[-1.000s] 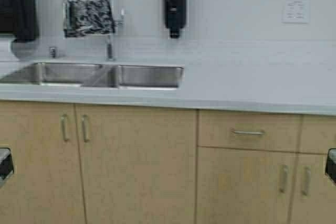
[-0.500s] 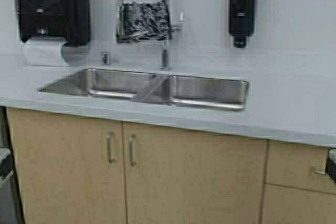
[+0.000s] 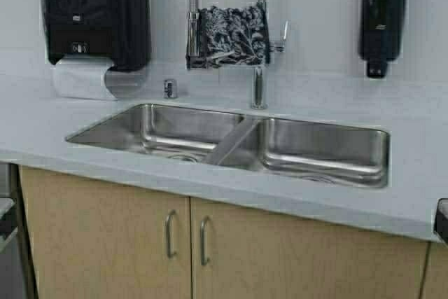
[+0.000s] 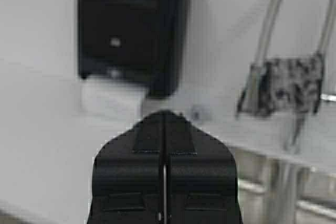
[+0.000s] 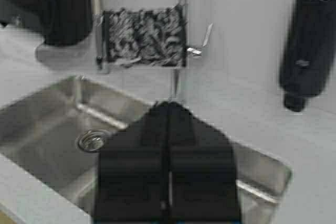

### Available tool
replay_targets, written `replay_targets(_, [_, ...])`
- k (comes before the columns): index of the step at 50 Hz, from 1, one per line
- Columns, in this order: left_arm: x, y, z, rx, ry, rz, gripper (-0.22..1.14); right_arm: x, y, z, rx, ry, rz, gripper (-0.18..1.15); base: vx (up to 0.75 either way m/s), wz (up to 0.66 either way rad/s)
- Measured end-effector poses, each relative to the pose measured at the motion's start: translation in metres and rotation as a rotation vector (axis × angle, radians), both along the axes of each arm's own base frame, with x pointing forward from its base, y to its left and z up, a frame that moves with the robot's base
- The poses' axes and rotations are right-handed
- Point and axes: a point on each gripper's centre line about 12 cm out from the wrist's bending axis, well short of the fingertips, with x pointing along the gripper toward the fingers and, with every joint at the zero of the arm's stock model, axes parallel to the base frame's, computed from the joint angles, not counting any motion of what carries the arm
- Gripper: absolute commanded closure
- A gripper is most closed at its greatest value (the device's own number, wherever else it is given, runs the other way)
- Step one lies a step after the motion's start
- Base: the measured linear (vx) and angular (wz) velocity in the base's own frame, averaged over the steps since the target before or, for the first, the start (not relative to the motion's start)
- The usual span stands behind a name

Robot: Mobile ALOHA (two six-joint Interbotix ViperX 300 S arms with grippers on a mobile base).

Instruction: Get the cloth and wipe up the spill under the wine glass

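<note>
The dark cloth [image 3: 229, 36] with a pale leaf pattern hangs over the arched faucet [image 3: 260, 87] above the sink. It also shows in the left wrist view [image 4: 283, 85] and in the right wrist view [image 5: 144, 36]. My left gripper [image 4: 165, 115] is shut and empty, well short of the counter. My right gripper [image 5: 168, 106] is shut and empty, in front of the sink, below the cloth. In the high view only small dark parts of the arms show at the lower left and right edges. The wine glass and the spill are out of view.
A double steel sink [image 3: 238, 145] is set in the pale grey counter [image 3: 420, 180]. A black paper towel dispenser [image 3: 94, 12] hangs at left, a black soap dispenser [image 3: 381, 15] at right. Tan cabinet doors [image 3: 140, 250] stand below.
The robot has driven forward and to the left: the sink, the faucet and the cloth have shifted right and grown larger in the high view. Both grippers stay shut.
</note>
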Motion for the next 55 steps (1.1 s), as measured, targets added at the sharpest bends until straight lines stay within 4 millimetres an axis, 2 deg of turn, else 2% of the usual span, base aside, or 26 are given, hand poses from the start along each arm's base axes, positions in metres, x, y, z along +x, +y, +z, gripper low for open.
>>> replay_targets(9, [-0.008,-0.002,0.003,0.005,-0.018,-0.010,0.89,0.010,0.031,0.007,-0.016,0.042,0.121,0.92,0.32,0.02])
replay_targets(20, [-0.018,-0.003,0.004,0.001,-0.055,-0.014,0.89,0.026,0.074,0.000,-0.042,0.104,0.252,0.91,0.29,0.02])
replay_targets(26, [-0.022,-0.002,0.005,-0.006,-0.074,-0.013,0.89,0.038,0.090,-0.016,-0.054,0.134,0.285,0.90,0.26,0.02])
replay_targets(38, [-0.023,-0.002,0.005,-0.006,-0.078,-0.012,0.89,0.066,0.110,-0.058,-0.056,0.160,0.308,0.88,0.21,0.02])
replay_targets(55, [-0.023,-0.002,0.002,-0.011,-0.066,-0.010,0.89,0.097,0.141,-0.121,-0.096,0.179,0.385,0.60,0.16,0.06])
